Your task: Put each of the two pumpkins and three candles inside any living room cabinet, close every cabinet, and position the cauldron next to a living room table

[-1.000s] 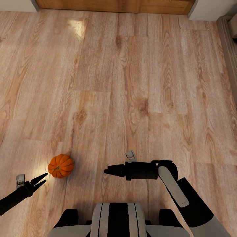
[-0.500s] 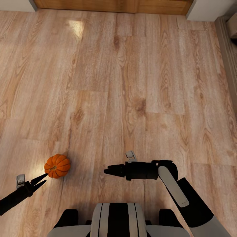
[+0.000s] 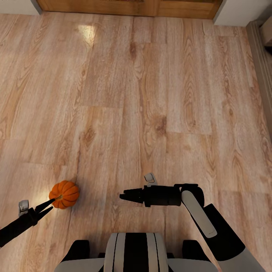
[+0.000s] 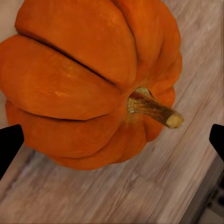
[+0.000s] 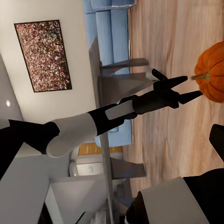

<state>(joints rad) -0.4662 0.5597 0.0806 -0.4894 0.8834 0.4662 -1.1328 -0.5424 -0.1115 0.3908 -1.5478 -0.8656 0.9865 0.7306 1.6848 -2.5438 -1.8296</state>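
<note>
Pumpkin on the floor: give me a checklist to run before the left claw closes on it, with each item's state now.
1. Left claw open: ok, its fingers are spread.
2. Pumpkin between the fingers: not ok, in the head view the tips only reach its near side.
3. Pumpkin centred ahead of the claw: ok, the left wrist view shows it between the two fingertips.
4. Stem position: ok, it points up from the top.
5. Floor near the pumpkin free of obstacles: ok.
6. Right claw out of the way: ok, apart from the pumpkin, holding nothing.
</note>
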